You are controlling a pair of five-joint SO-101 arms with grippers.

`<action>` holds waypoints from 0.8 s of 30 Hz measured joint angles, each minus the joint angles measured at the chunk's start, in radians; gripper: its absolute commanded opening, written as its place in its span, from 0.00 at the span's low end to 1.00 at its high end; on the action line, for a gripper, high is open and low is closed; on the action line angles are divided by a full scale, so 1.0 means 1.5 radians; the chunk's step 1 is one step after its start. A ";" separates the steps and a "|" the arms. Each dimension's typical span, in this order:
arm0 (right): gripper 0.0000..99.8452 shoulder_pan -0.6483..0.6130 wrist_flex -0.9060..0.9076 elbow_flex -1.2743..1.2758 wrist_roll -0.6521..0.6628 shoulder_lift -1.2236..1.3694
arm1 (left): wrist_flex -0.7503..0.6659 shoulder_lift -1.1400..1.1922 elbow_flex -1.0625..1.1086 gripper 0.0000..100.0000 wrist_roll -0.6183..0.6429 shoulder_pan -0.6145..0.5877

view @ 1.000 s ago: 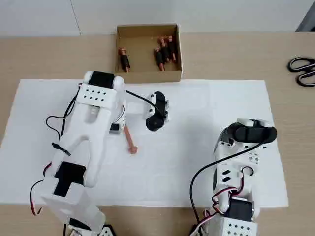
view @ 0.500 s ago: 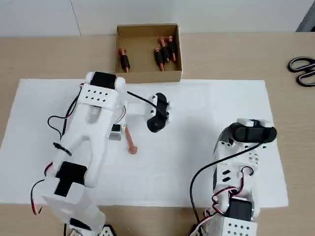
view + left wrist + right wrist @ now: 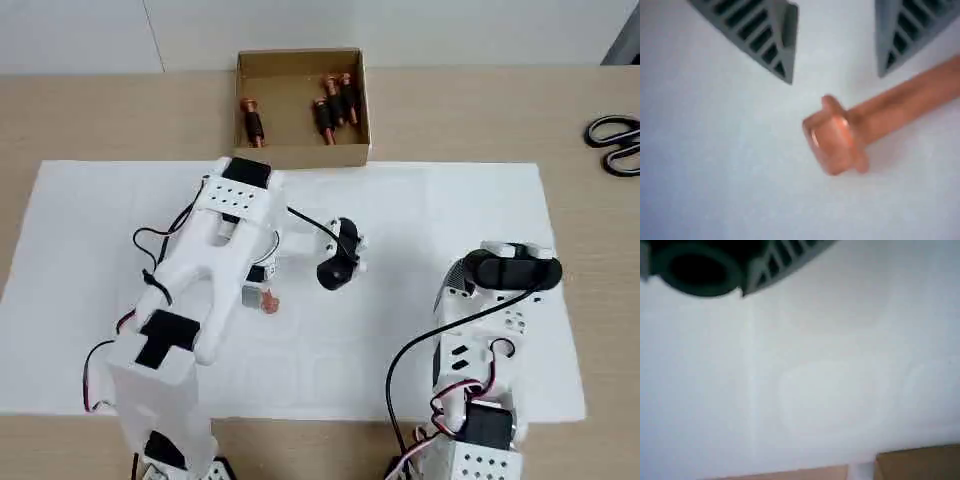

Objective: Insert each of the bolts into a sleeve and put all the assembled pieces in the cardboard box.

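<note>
Over white sheet [image 3: 420,330], left arm [image 3: 215,260] stretched forward, left pincer [image 3: 836,77] spread, tips just beside bolt [image 3: 840,135] head.

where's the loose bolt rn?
The bolt lies flat on the white paper, left of centre in the high view, beside the left arm, just off the open left gripper.

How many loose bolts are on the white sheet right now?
1: the bolt lies on the white sheet by the open left hand, ungripped. The arm may hide others.

Copper bolt [image 3: 840,135], grey ribbed left claw [image 3: 835,79], brown cardboard box [image 3: 300,155], seemingly black sleeve [image 3: 695,270]
</note>
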 measured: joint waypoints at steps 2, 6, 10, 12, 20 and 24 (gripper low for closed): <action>0.01 0.000 0.000 0.000 0.000 0.000 | 0.000 0.007 0.000 0.11 0.000 0.000; 0.01 0.000 0.000 0.000 0.000 0.000 | -0.012 0.012 0.000 0.11 0.000 0.000; 0.00 0.000 0.000 0.000 0.000 0.000 | -0.034 0.012 0.000 0.11 0.000 0.000; 0.00 0.000 0.000 0.000 0.000 0.000 | -0.034 0.012 0.000 0.11 0.000 0.000; 0.00 0.000 0.000 0.000 0.000 0.000 | -0.036 0.012 0.000 0.11 0.000 0.000; 0.00 0.000 0.000 0.000 0.000 0.000 | -0.037 0.013 -0.023 0.11 0.000 0.000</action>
